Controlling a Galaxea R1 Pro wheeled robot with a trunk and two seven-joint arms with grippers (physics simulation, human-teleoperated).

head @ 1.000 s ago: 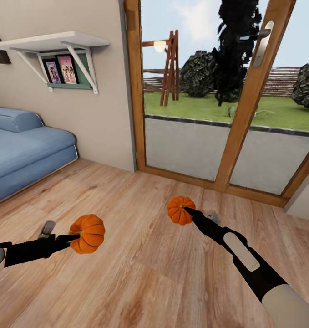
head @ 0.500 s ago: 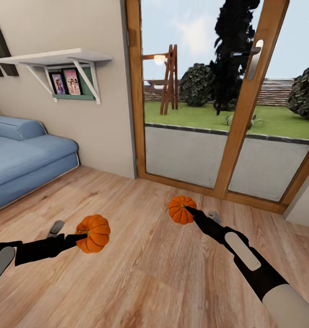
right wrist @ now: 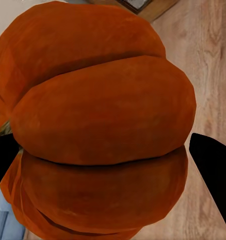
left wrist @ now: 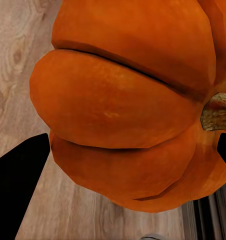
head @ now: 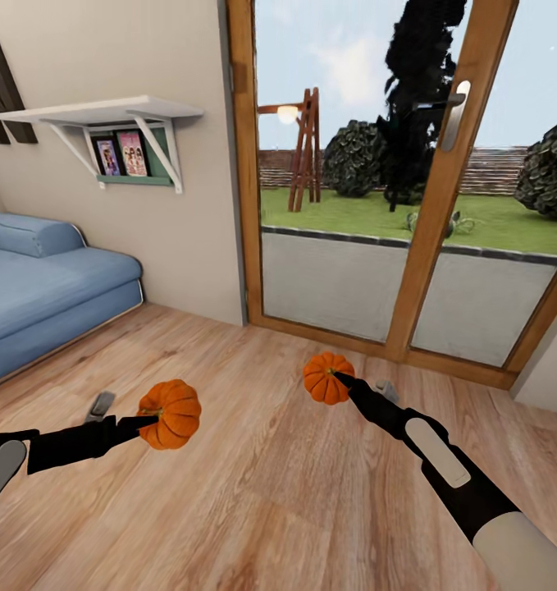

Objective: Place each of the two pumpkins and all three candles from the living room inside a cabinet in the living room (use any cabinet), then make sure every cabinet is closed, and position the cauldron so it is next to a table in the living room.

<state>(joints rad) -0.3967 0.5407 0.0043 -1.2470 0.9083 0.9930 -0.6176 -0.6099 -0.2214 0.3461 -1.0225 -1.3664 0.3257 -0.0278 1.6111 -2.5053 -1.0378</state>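
Ahead, the glazed wooden door (head: 409,246) serves as the landmark, with garden beyond its panes. To its left stands a beige wall carrying a white shelf (head: 106,111), and below that shelf a blue sofa (head: 40,279) sits on the plank floor (head: 270,492). No cabinet shows among these, so the robot is judged to be in transit, carrying both pumpkins toward wherever the console stands.

Well in front of the door, the right gripper (head: 337,379) is clamped on one pumpkin (head: 326,377), holding it above the floor; the right wrist view has that fruit pressed between the dark fingertips (right wrist: 213,165). Further from the door and toward the sofa side, the left gripper (head: 151,421) is closed on the other pumpkin (head: 171,414), stem near one finger (left wrist: 18,185) in its wrist view.

Next, the base probably needs turning away from the door until the cabinet comes into sight, with both grips kept firm.
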